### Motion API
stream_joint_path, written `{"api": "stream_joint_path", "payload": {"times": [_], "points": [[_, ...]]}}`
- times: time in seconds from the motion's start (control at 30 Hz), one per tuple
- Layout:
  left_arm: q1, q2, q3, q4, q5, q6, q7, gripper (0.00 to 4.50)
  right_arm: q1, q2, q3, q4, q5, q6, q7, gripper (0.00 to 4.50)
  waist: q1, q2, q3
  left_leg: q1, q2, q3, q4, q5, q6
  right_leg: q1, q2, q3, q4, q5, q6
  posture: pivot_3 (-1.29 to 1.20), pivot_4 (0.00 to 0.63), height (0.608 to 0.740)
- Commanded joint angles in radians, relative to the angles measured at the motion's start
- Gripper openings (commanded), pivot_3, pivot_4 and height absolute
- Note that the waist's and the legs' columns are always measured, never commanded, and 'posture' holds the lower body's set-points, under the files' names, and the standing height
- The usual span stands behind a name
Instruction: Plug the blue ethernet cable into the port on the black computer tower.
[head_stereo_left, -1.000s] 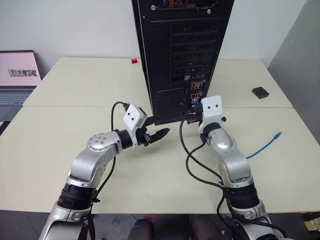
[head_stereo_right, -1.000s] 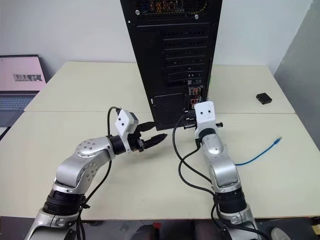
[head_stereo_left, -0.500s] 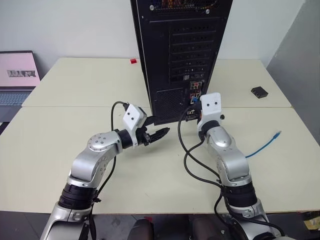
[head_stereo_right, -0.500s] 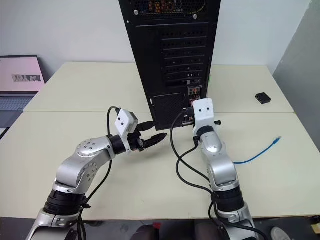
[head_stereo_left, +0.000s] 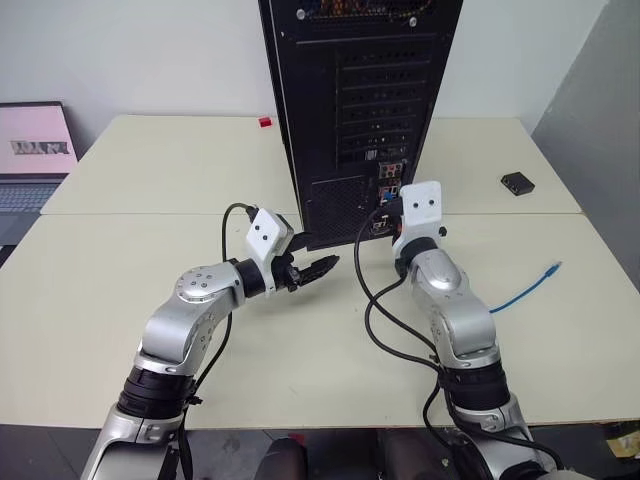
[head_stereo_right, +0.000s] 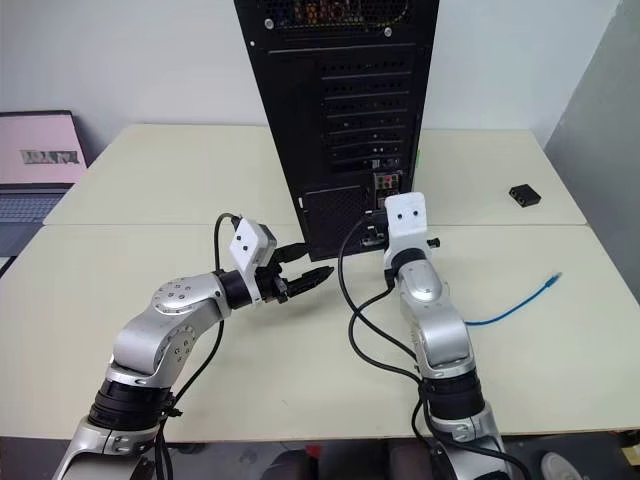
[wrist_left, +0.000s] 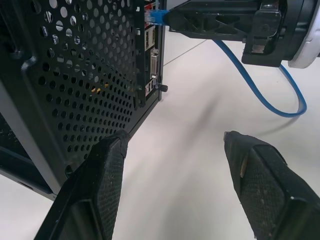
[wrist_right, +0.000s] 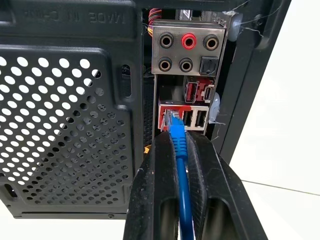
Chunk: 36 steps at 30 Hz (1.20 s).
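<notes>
Plugging is nearly done but not finished, judging by the plug tip sitting at the socket's mouth rather than seated in it.

In the head views, the black computer tower (head_stereo_left: 360, 110) is standing upright near the middle of the counter (head_stereo_left: 150, 290), its back panel facing the robot. The right gripper (head_stereo_left: 385, 222) is reaching level at the connector cluster low on that panel. The blue ethernet cable (head_stereo_left: 528, 290) is trailing from behind the right arm toward the counter's right edge, its free end lying loose there. The left gripper (head_stereo_left: 318, 267) is hovering just beside the tower's lower vent, fingers apart and gripping nothing. A small black box (head_stereo_left: 520, 183) is sitting near the far right corner, and a laptop (head_stereo_left: 35, 150) is past the left edge.

In the left wrist view, the two left fingers (wrist_left: 102, 180) are spread wide over bare counter beside the vent.

In the right wrist view, the right fingers (wrist_right: 157, 195) are pinching the cable just behind its plug, whose tip is meeting the port (wrist_right: 169, 118). Pushing it home is what remains.
</notes>
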Motion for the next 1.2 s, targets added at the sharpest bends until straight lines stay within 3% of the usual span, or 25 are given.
{"api": "stream_joint_path", "payload": {"times": [0.03,0.53,0.9,0.93,0.97,1.2], "points": [[-0.009,-0.003,0.018,-0.016,0.010,-0.019,-0.001,3.25,-0.042,0.007,0.002,-0.039,0.000,-0.012,0.003,0.00,0.000,0.000,0.000,0.000,0.000,0.000,0.000,0.000,0.000,0.000,0.000,0.000,0.000,0.000,0.000,0.00,0.150,0.740],[-0.012,-0.006,0.016,-0.012,0.023,-0.022,-0.002,3.25,-0.099,0.096,-0.022,0.052,0.004,-0.035,-0.072,0.00,-0.005,0.000,0.000,0.001,0.000,0.001,0.000,0.000,0.000,-0.001,0.000,0.001,0.002,0.000,0.000,0.00,0.150,0.740],[-0.006,-0.010,0.017,-0.016,0.027,-0.020,0.000,3.25,-0.072,0.095,-0.016,0.039,0.019,-0.029,-0.036,0.00,-0.017,0.000,0.000,0.002,0.000,0.002,0.000,0.000,0.000,-0.001,0.000,0.002,0.004,0.000,0.000,0.00,0.150,0.740],[-0.006,-0.009,0.017,-0.015,0.028,-0.022,-0.001,3.28,-0.066,0.092,-0.017,0.031,0.020,-0.026,-0.031,0.69,-0.018,0.000,0.000,0.002,0.000,0.002,0.000,0.000,0.000,-0.001,0.000,0.002,0.004,0.000,0.000,0.00,0.150,0.740],[-0.006,-0.009,0.017,-0.013,0.029,-0.023,-0.002,3.28,-0.061,0.086,-0.019,0.022,0.020,-0.022,-0.025,0.75,-0.019,0.000,0.000,0.002,0.000,0.002,0.000,0.000,0.000,-0.001,0.000,0.002,0.004,0.000,0.000,0.00,0.150,0.740],[0.000,-0.001,0.023,0.006,0.043,-0.052,-0.014,3.28,-0.011,0.021,-0.049,-0.063,0.035,0.024,0.026,2.38,-0.017,0.000,0.000,-0.001,0.000,0.001,-0.001,0.000,0.000,-0.002,0.000,0.001,0.000,0.000,0.000,0.00,0.150,0.740]]}}
